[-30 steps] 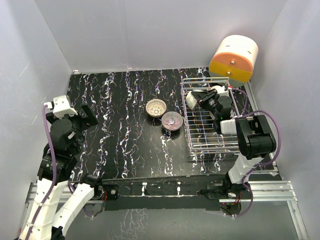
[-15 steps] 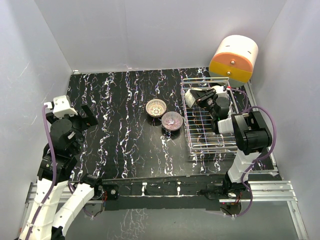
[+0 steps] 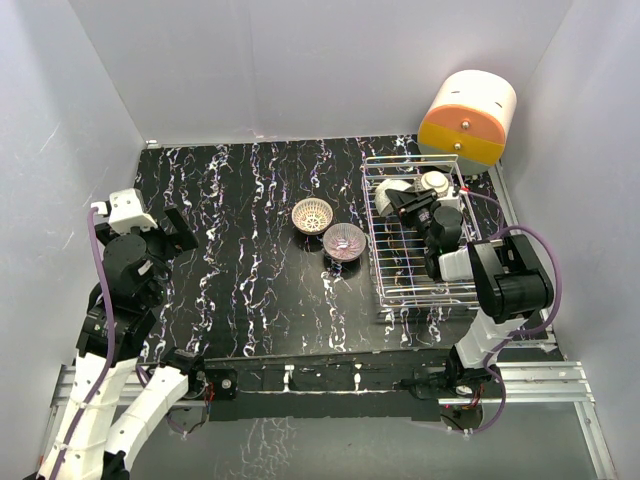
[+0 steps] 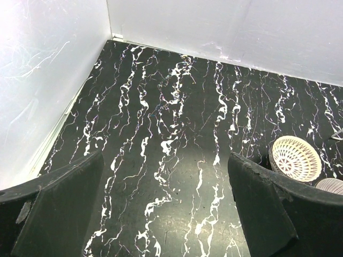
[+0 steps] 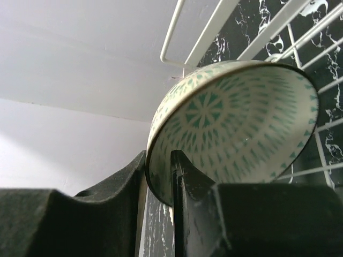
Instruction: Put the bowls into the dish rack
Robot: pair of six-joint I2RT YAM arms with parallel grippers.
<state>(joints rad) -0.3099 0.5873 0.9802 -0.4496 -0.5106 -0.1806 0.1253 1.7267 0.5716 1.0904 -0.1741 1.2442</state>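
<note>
My right gripper is shut on the rim of a cream bowl with a green pattern, one finger inside and one outside. It holds the bowl tilted over the far end of the dish rack, whose wires show behind the bowl. From above the bowl's pale underside shows. A white lattice bowl and a purplish bowl sit on the table left of the rack. The lattice bowl also shows in the left wrist view. My left gripper is open and empty over the table at the left.
An orange-and-cream cylinder stands behind the rack at the back right corner. White walls enclose the black marbled table on the left, back and right. The rack lies along the table's right edge.
My right gripper has turned and carried the bowl a little right and toward the near end of the rack. The left arm and the two table bowls have not moved.
</note>
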